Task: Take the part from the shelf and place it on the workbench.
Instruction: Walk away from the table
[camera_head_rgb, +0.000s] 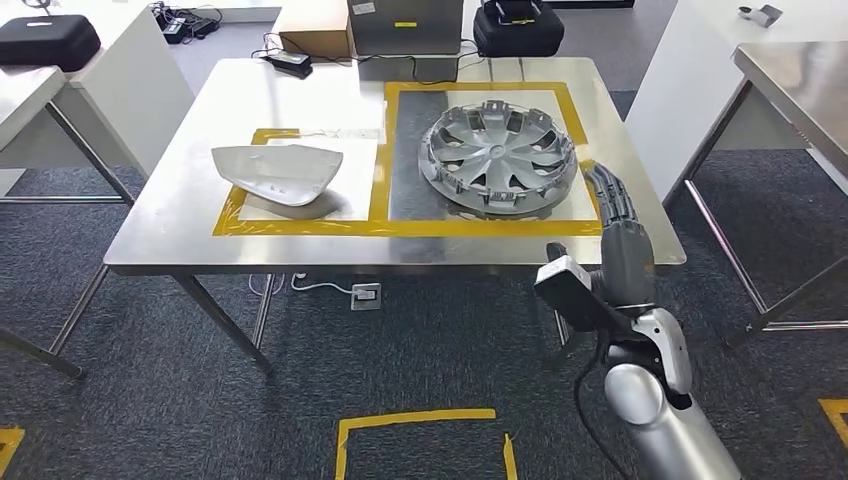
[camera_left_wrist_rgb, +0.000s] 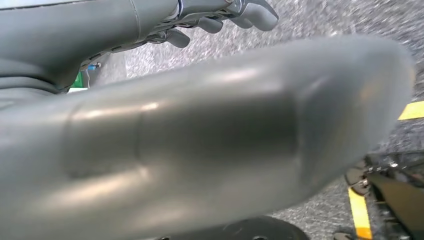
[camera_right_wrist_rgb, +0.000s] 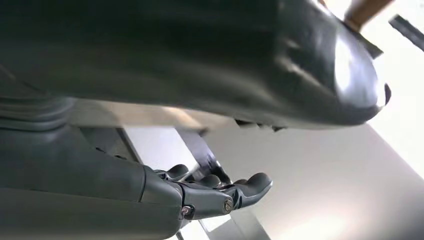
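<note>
Silver hubcap (camera_head_rgb: 498, 158), one; white part (camera_head_rgb: 279, 172), one.

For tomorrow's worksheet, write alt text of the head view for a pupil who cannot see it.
A steel workbench bears a silver plastic wheel cover and a white moulded shell part, each inside yellow tape outlines. The robot's right hand reaches over the bench edge beside the wheel cover.

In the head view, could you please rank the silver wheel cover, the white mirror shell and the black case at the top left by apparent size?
1. Silver spoked wheel cover, clearly the largest.
2. White curved plastic mirror shell.
3. Black rectangular case, which looks smallest, though it lies farther away and is cut by the frame edge, so that is unsure.
</note>
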